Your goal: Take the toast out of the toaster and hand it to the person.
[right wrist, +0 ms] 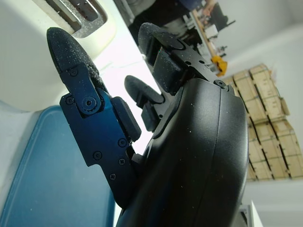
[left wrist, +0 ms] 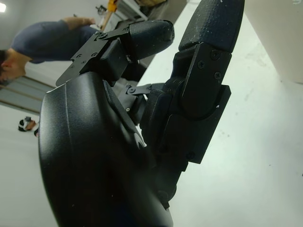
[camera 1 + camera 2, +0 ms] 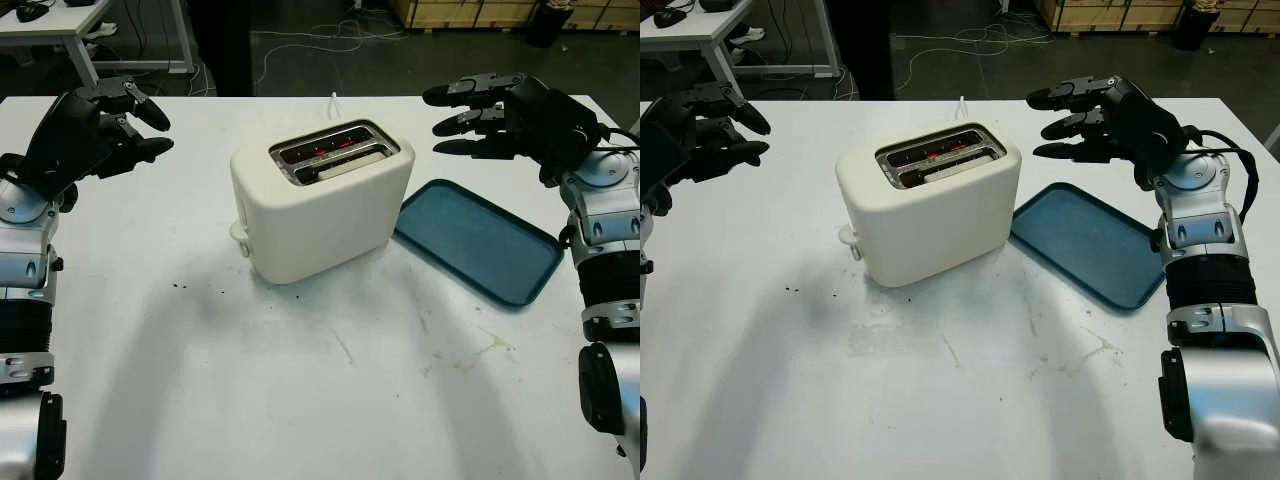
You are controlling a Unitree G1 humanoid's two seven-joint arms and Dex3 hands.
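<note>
Pale toast (image 3: 345, 163) sits low in the toaster (image 3: 320, 200) (light, crumbly, I judge); my right hand (image 3: 480, 118), empty and uncurled, should pinch its top edge.

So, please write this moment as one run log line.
left hand: open, left of toaster | right hand: open, above tray | toast: in slot

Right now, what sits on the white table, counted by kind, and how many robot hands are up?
Toaster, cream, two slots: 1
Toast, pale slice low in the near slot: 1
Tray, teal, right of the toaster: 1
Robot hands, left hand and right hand, both open above the table: 2
Total: 5
</note>
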